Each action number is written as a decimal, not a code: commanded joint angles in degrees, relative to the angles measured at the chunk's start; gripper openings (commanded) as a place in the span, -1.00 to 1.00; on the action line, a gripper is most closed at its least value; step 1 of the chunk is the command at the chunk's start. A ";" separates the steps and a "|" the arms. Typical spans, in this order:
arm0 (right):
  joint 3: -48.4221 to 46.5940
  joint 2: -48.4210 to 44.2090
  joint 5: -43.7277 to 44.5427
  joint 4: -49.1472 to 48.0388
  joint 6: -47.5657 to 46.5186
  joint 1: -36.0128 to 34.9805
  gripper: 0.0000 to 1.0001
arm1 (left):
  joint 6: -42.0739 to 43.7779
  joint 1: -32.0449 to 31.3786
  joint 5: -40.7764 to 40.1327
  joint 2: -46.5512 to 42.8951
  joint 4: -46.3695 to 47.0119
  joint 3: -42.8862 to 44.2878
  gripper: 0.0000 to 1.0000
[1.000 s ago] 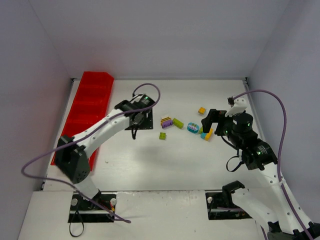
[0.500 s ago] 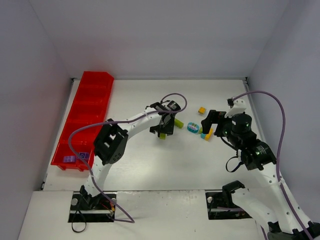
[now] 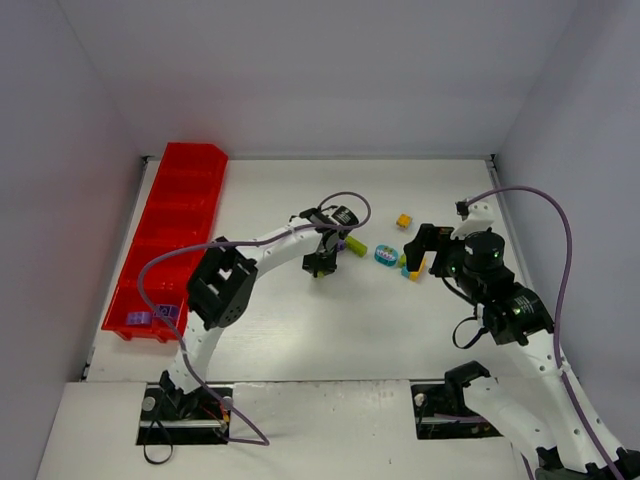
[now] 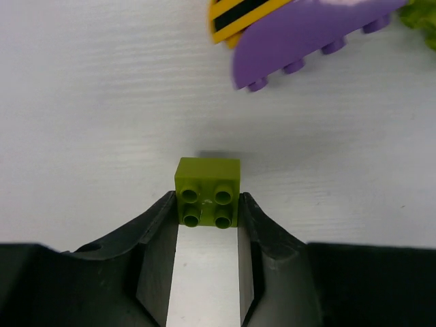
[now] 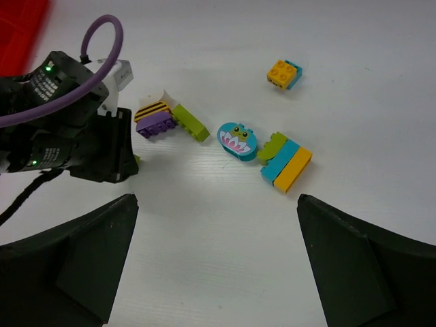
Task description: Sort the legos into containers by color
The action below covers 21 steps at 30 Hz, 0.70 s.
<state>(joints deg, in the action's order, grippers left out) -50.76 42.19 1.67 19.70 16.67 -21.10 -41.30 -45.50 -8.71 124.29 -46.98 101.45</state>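
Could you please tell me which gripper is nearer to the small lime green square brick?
Left. The left gripper straddles the lime green square brick, one finger on each side. The right gripper hovers open farther right, near the teal and orange bricks.

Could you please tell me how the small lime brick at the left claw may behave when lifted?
The lime brick looks rigid moulded plastic, so it probably won't deform. Its flat sides suit the left claw; being smooth, it might slip. Squat, so unlikely to tip.
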 commanded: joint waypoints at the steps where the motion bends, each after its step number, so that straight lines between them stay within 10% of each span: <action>1: -0.56 -0.36 0.79 -2.30 -0.14 -0.34 1.00 | -2.73 1.63 -4.20 -10.89 -1.53 -2.91 -0.90; 21: -0.92 1.05 -0.79 -2.39 -2.34 -0.26 1.00 | 4.73 43.98 -8.08 -43.96 -3.82 -30.96 -0.89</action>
<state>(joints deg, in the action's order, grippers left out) -50.76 42.63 1.26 20.05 15.20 -21.10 -40.91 -5.74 -16.60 81.69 -51.31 69.93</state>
